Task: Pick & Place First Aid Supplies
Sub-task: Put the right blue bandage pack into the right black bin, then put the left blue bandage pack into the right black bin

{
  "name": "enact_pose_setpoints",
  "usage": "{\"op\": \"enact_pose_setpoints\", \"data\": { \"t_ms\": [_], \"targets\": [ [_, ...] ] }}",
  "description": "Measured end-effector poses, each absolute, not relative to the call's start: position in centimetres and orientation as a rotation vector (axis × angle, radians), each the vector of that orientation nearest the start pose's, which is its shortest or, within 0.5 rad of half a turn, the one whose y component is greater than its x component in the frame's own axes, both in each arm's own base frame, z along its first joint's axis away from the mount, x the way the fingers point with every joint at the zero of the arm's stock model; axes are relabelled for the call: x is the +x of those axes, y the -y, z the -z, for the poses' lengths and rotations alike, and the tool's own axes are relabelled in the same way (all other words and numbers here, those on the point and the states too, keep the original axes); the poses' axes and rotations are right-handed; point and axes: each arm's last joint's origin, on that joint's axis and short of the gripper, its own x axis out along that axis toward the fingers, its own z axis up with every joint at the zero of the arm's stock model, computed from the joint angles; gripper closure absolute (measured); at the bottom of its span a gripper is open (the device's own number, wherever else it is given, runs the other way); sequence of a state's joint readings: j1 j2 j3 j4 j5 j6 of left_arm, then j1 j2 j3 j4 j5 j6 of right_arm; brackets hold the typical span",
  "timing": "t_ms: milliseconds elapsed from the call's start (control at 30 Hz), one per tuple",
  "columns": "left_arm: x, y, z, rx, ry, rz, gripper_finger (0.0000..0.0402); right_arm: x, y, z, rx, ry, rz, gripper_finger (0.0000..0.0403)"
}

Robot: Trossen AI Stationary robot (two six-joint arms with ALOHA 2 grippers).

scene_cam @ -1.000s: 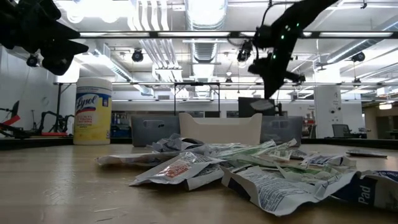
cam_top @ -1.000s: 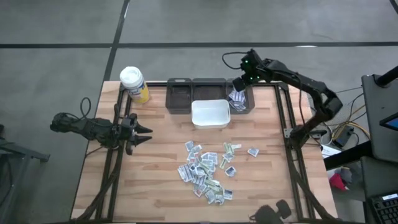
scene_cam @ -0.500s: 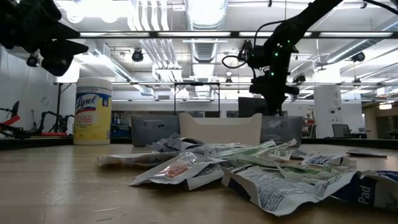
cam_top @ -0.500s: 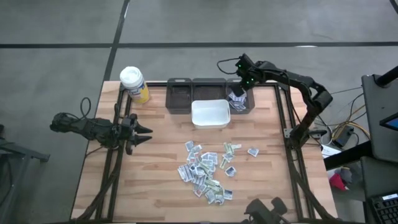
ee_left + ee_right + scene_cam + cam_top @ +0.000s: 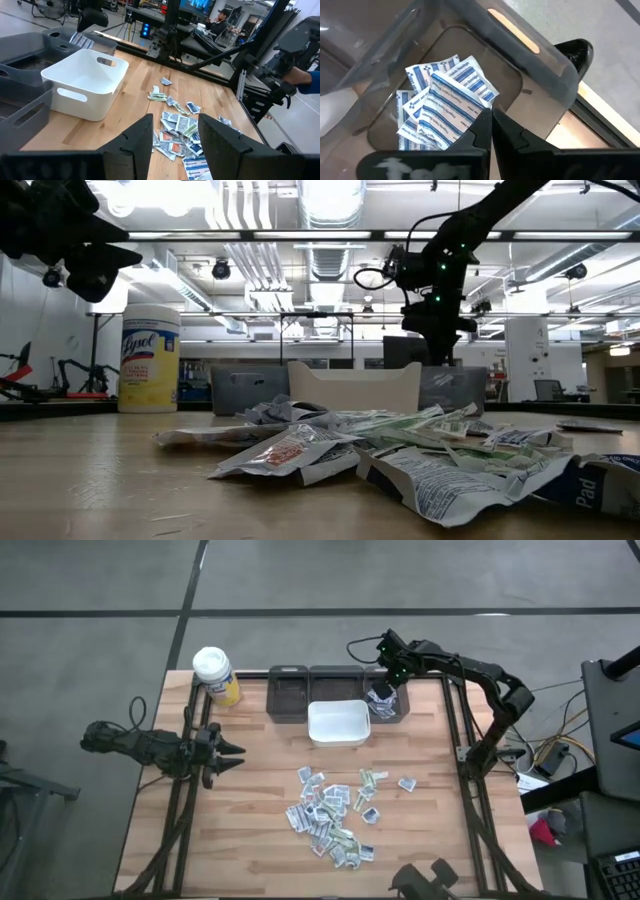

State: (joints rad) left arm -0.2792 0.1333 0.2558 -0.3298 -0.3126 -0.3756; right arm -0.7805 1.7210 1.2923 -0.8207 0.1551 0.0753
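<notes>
At the far right corner, my right gripper point(image 5: 383, 690) hangs over the grey bin point(image 5: 388, 705), clenched on a blue-printed packet point(image 5: 451, 107); dropping comes next. Near the left edge, my left gripper point(image 5: 232, 754) waits, fingers parted.

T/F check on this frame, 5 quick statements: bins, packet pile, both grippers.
1. The right gripper is over the rightmost grey bin. True.
2. That bin is empty. False: blue-striped packets lie in it.
3. The white bin holds packets. False: its inside shows bare.
4. The loose packets lie on the table in front of the white bin. True.
5. The left gripper is shut on a packet. False: it is open, holds nothing, and sits at the table's left edge.
</notes>
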Motion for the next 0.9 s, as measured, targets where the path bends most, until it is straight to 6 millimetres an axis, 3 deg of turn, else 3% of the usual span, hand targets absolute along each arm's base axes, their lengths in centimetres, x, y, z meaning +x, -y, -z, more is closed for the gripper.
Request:
{"op": "enact_pose_setpoints", "data": {
  "t_ms": [233,500,700,900],
  "targets": [
    [8.6,1.6,-20.8,-0.313,-0.189,-0.07,0.0241,23.9,23.2,-21.8,0.43,-1.245,0.81,0.0389],
    [8.6,1.6,-20.9,-0.336,-0.188,-0.072,0.0241,23.9,23.0,-21.6,0.433,-1.265,0.805,0.0336],
    [8.6,1.6,-20.9,-0.35,-0.188,-0.073,0.0241,24.0,22.1,-26.1,0.547,-1.176,0.695,0.0311],
    [8.6,1.6,-20.9,-0.351,-0.188,-0.073,0.0241,23.5,18.3,-30.7,0.607,-1.018,0.437,0.0311]
  ]
}}
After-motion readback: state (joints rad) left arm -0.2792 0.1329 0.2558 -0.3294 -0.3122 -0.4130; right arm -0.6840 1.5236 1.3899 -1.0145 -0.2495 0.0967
